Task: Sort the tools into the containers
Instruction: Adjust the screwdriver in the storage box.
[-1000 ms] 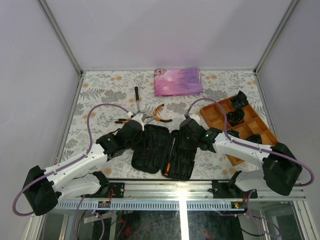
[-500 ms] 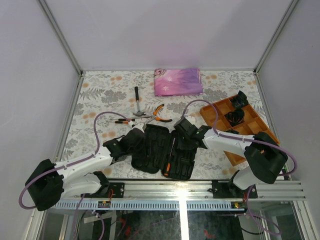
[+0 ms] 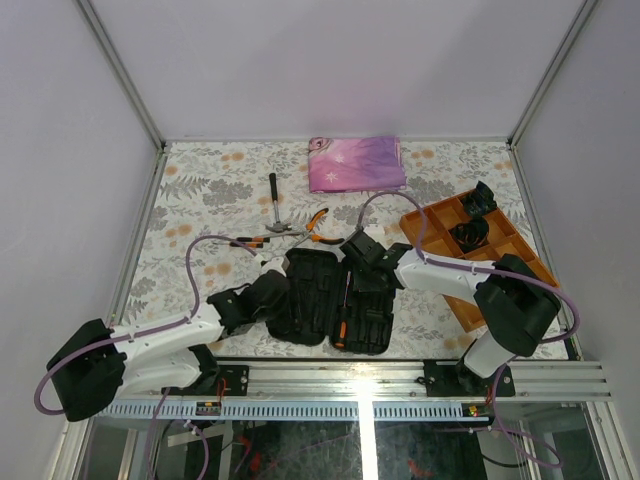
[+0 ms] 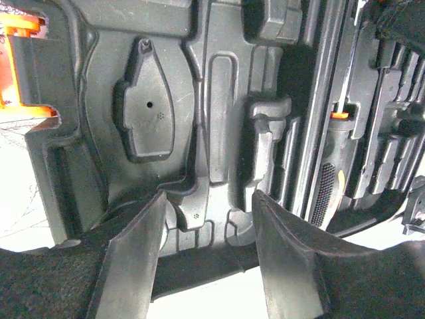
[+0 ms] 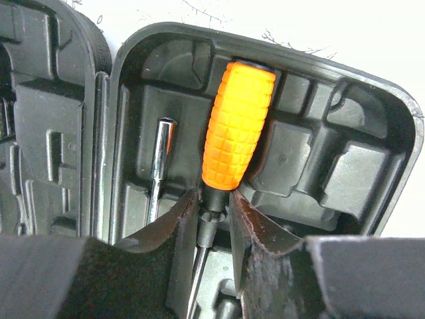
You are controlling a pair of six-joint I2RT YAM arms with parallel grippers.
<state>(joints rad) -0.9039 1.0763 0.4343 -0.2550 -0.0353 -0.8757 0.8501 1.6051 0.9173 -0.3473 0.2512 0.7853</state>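
The black tool case [image 3: 310,322] lies open at the table's near middle. My right gripper [image 3: 362,254] is over the far end of its right half. In the right wrist view it [image 5: 214,214] is shut on the black collar of a stubby orange-handled screwdriver [image 5: 238,126] that lies in a moulded slot. A long screwdriver [image 3: 342,312] lies in the case by the hinge. My left gripper [image 3: 268,291] is open and empty over the near edge of the case's left half [image 4: 219,133]. A hammer [image 3: 274,198] and orange-handled pliers [image 3: 318,224] lie on the table beyond the case.
An orange divided tray [image 3: 432,232] with black coiled bundles stands at the right. A folded pink-purple cloth [image 3: 355,163] lies at the back. A second small orange-and-black tool [image 3: 248,241] lies left of the pliers. The cage posts stand at the table's sides.
My left gripper has drawn back from the case's far left to its near left edge. My right gripper has come down onto the case's far right end.
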